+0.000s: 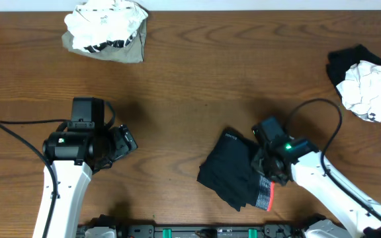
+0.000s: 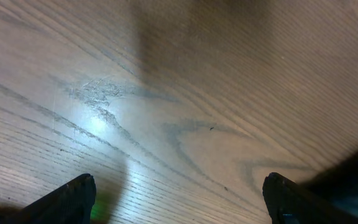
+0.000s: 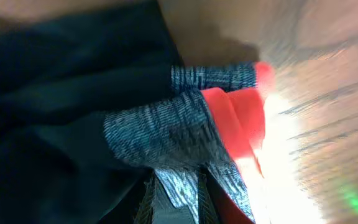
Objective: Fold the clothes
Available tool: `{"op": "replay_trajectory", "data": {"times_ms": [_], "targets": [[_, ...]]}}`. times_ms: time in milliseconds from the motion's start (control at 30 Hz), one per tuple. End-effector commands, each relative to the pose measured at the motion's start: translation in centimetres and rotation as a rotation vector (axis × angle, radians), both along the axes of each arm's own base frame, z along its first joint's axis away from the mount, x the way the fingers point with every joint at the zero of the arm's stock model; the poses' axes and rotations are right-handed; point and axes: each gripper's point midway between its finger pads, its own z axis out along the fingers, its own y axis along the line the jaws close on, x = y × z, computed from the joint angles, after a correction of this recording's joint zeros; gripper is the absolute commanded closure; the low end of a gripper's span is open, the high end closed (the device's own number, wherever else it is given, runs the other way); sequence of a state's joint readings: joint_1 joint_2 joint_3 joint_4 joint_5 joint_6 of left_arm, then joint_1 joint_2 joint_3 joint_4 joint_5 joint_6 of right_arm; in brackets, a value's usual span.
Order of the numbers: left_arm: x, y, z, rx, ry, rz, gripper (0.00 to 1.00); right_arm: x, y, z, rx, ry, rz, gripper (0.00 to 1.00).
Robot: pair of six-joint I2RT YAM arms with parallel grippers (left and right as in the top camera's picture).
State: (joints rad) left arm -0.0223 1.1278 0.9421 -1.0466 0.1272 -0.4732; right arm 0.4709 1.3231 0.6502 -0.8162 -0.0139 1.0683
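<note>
Left arm (image 1: 61, 192) and right arm (image 1: 329, 188): white link shells nearest the black mounting rail (image 1: 190, 231), black joint and wrist housings farther from it. Green indicator lit on each wrist housing. Thin black cable looped beyond each housing. Left gripper (image 2: 179, 186) fingers (image 2: 67, 202) black.

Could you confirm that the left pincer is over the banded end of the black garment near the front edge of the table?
Not quite: the overhead view shows the right pincer over the banded end of the black garment near the front edge of the table. The left pincer hangs open above bare wood, away from it.
</note>
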Motion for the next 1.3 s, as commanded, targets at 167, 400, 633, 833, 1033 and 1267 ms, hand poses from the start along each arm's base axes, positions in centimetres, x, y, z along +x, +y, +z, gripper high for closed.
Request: {"op": "replay_trajectory", "data": {"times_ms": [167, 400, 633, 833, 1033, 1267], "targets": [[-0.1, 0.2, -0.2, 0.007, 0.008, -0.003, 0.12, -1.8, 0.3, -1.0, 0.036, 0.083, -0.01, 0.99], [-0.1, 0.2, -0.2, 0.006, 0.007, -0.004, 0.12, 0.3, -0.2, 4.2, -0.021, 0.019, 0.003, 0.97], [1.1, -4.0, 0.8, -0.19, -0.073, -0.221, 0.12, 2.6, 2.6, 9.1, 0.088, -0.067, 0.19, 0.28], [1.1, -6.0, 0.0, -0.289, -0.041, -0.339, 0.12, 3.1, 2.9, 9.9, 0.115, -0.092, 0.206, 0.14], [0.8, -9.8, -0.2, -0.528, -0.027, -0.529, 0.12, 5.5, 4.1, 14.4, 0.221, -0.258, 0.336, 0.05], [0.9, -11.2, -2.1, -0.595, 0.047, -0.572, 0.12, 8.0, 0.8, 21.4, 0.208, -0.512, 0.281, 0.01]]}}
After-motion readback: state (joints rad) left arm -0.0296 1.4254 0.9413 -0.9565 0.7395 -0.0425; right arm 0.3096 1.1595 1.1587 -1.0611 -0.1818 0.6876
